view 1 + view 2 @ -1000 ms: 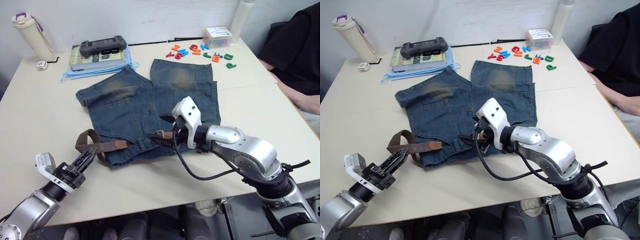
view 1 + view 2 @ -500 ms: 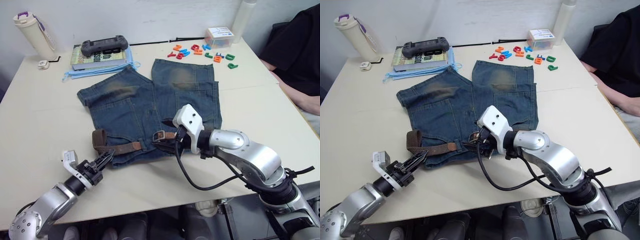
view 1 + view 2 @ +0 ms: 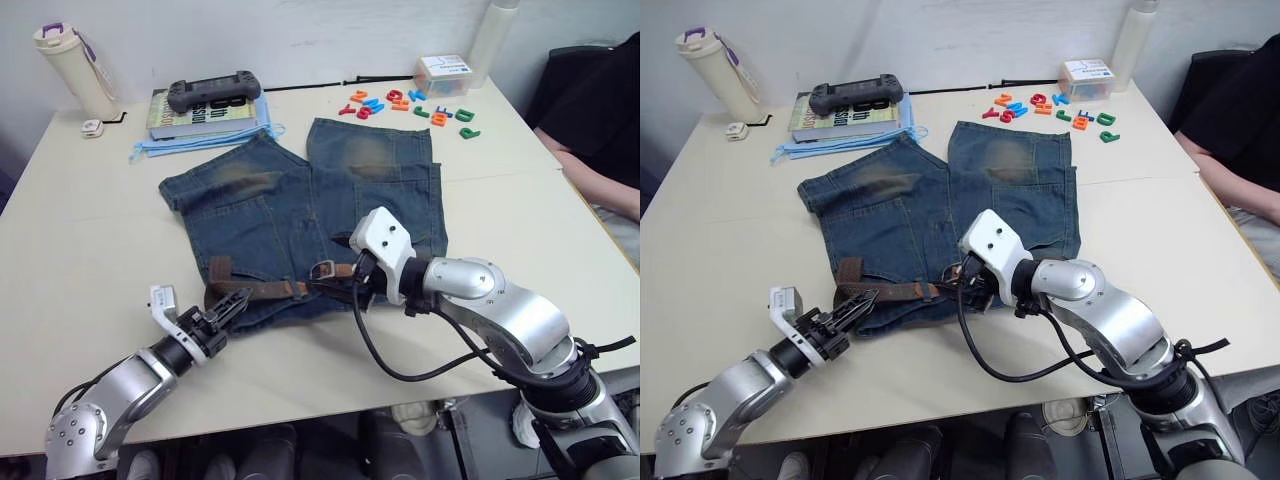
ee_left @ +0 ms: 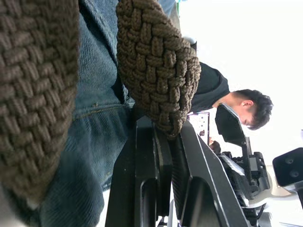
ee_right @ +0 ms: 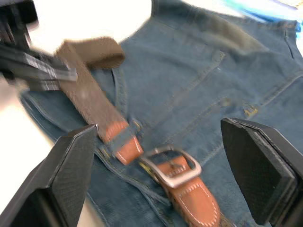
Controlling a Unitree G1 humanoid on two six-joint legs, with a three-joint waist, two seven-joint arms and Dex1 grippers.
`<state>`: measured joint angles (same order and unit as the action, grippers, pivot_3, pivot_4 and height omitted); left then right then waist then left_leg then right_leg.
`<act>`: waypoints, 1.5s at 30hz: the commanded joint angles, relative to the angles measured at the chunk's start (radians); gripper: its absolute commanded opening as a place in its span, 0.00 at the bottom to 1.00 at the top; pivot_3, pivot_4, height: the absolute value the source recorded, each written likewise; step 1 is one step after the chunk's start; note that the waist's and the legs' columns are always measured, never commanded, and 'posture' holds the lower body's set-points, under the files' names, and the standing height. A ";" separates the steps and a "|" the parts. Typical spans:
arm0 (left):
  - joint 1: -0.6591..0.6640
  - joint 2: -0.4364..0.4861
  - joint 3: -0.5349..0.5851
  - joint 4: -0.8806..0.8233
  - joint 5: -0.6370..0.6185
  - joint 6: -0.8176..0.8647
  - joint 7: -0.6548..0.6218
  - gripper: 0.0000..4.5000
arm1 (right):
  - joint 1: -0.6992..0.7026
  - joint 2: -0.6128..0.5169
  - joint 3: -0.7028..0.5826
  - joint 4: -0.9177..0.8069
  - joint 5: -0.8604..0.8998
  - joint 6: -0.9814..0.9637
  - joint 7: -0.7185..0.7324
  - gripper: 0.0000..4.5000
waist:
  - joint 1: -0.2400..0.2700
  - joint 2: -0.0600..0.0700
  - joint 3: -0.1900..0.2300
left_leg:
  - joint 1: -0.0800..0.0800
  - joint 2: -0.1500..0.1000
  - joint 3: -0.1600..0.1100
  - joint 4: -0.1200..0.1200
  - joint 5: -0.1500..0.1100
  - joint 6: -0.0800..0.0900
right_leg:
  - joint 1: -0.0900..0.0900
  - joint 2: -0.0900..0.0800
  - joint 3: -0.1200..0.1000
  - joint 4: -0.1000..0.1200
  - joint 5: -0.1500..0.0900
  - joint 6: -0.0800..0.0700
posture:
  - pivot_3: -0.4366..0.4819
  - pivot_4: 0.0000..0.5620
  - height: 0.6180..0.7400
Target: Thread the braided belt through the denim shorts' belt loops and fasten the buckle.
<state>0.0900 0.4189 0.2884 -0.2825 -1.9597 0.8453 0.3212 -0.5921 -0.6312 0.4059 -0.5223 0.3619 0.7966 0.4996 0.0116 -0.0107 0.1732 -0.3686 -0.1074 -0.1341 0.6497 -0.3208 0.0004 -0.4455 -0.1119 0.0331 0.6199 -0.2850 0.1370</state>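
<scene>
The blue denim shorts (image 3: 300, 215) with pale faded patches lie flat in the middle of the cream table (image 3: 80, 250). The dark brown braided belt (image 3: 255, 291) lies along their near edge, at 6 o'clock on the shorts.

From the head views, the left gripper (image 3: 228, 310) sits at the belt's folded end, at 8 o'clock from the shorts' middle. The left wrist view comes much closer: the belt is thick and bumpy, woven like a basket, and its rounded fold is pinched between the two black fingers (image 4: 156, 161). A person in a black top shows far behind.

The right gripper (image 3: 335, 283) hovers over the silver metal buckle (image 5: 170, 165) at 5 o'clock on the shorts. The right wrist view shows its fingers spread wide apart, with nothing between them. It also shows the buckle is a square frame on a smooth tan leather piece with pale stitches, and the belt's tan tip (image 5: 122, 140) lies just beside it on the denim.

At 1 o'clock on the table lie bright plastic letters (image 3: 410, 104). At 11 o'clock a dark grey game controller (image 3: 208, 92) rests on a book (image 3: 195, 112).
</scene>
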 commanded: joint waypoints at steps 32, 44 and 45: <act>-0.032 0.054 -0.079 0.052 0.081 -0.044 0.011 0.00 | 0.066 0.025 0.219 0.275 -0.874 -0.702 0.108 0.99 | 0.011 -0.001 -0.001 | 0.003 0.001 0.005 0.000 0.000 0.000 | 0.001 0.003 0.003 0.001 0.000 0.000 | 0.48 0.27 0.98; -0.028 0.048 -0.084 0.063 0.106 -0.025 -0.025 0.00 | 0.065 0.074 0.246 0.346 -0.971 -0.764 0.132 0.99 | 0.011 -0.001 -0.001 | 0.017 0.001 0.005 -0.002 0.000 0.000 | 0.016 0.004 0.003 -0.001 0.000 0.000 | 0.48 0.27 0.98; -0.029 0.047 -0.084 0.063 0.107 -0.023 -0.025 0.00 | 0.057 0.083 0.251 0.361 -0.980 -0.772 0.137 0.99 | 0.011 -0.002 -0.001 | 0.017 0.001 0.005 -0.002 0.000 0.000 | 0.016 0.004 0.003 -0.001 0.000 0.000 | 0.48 0.27 0.98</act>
<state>0.0561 0.4720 0.2125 -0.2186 -1.8571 0.8169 0.3102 -0.5411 -0.5598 0.6218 -0.2107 -0.5946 0.0369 0.5979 0.0226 -0.0123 0.1722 -0.3513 -0.1059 -0.1297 0.6476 -0.3210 0.0005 -0.4290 -0.1083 0.0359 0.6189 -0.2850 0.1370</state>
